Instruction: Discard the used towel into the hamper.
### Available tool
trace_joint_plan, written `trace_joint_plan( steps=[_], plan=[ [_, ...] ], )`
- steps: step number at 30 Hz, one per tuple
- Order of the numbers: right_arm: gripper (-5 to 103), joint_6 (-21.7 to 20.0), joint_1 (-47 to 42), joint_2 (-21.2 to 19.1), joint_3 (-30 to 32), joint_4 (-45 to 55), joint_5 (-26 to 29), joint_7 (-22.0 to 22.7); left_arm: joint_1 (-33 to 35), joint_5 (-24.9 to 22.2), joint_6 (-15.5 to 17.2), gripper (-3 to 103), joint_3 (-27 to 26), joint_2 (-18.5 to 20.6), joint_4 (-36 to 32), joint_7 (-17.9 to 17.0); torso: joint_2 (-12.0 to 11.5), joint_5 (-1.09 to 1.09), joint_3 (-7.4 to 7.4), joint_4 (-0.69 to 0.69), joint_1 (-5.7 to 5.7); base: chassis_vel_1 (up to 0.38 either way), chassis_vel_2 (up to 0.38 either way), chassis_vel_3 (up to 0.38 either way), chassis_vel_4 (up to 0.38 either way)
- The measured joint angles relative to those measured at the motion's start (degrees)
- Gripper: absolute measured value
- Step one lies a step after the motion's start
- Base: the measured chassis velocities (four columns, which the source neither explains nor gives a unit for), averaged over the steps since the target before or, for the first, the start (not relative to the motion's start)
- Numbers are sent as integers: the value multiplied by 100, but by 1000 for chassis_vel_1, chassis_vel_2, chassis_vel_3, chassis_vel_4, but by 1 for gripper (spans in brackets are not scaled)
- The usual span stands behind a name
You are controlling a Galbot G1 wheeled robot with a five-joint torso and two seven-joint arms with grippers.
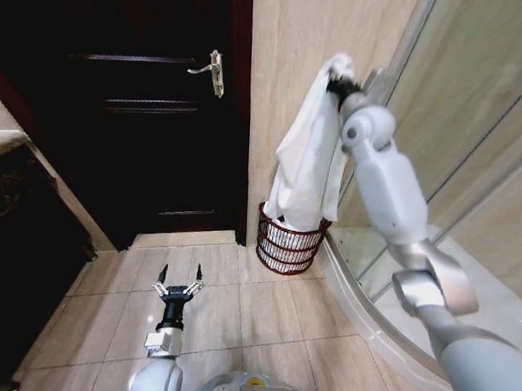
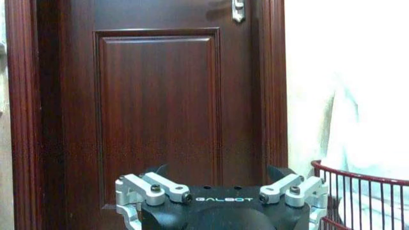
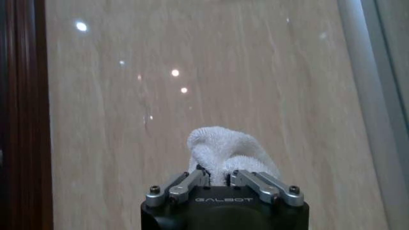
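A white towel (image 1: 310,159) hangs from my right gripper (image 1: 340,80), which is raised high by the beige wall and shut on the towel's top fold (image 3: 223,153). The towel's lower end dips into the hamper (image 1: 287,242), a small round reddish-brown wire basket on the floor by the wall corner. The hamper's rim (image 2: 357,175) and the towel (image 2: 374,129) also show in the left wrist view. My left gripper (image 1: 179,278) hovers low over the floor tiles, left of the hamper, open and holding nothing.
A dark wooden door (image 1: 161,105) with a metal handle (image 1: 213,70) stands left of the hamper. A curved glass shower enclosure (image 1: 472,127) and its raised base (image 1: 369,295) lie to the right. Tiled floor (image 1: 265,308) spreads in front.
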Motion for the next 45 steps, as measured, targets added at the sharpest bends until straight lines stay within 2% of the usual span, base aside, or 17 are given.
trace_joint_plan(
  steps=[17, 21, 23, 25, 38, 45],
  plan=[
    [13, 9, -377, -93, 228, 375, -60, 5, -33, 127, 39, 100, 11, 0, 7, -9, -23, -4, -20, 3, -7, -53, 65, 62, -59],
    [13, -13, -558, -158, 288, 712, -108, 99, -34, 131, 40, 100, 16, 0, 12, -9, -29, -4, -24, 2, -9, -97, 93, 109, -94],
    [13, -58, -737, -225, 333, 1007, -120, 145, -32, 132, 40, 100, 16, 0, 16, -9, -30, -4, -27, 1, -11, -97, 67, 102, -87],
    [13, -132, -1339, -370, 482, 1625, -259, 141, -39, 172, 35, 100, 30, 0, 61, -8, -35, -2, -29, 0, -12, -39, 34, 30, -29],
    [13, -128, -2458, -557, 1011, 2546, -267, 97, -43, 287, 32, 100, 74, 0, 68, 29, -43, -3, -35, 1, -15, -21, 22, 21, -23],
    [13, -128, -2744, -693, 1192, 2878, -212, 95, -40, 300, 21, 100, 97, -1, 68, 65, -45, -6, -36, 3, -15, -84, 80, 83, -78]
  ],
)
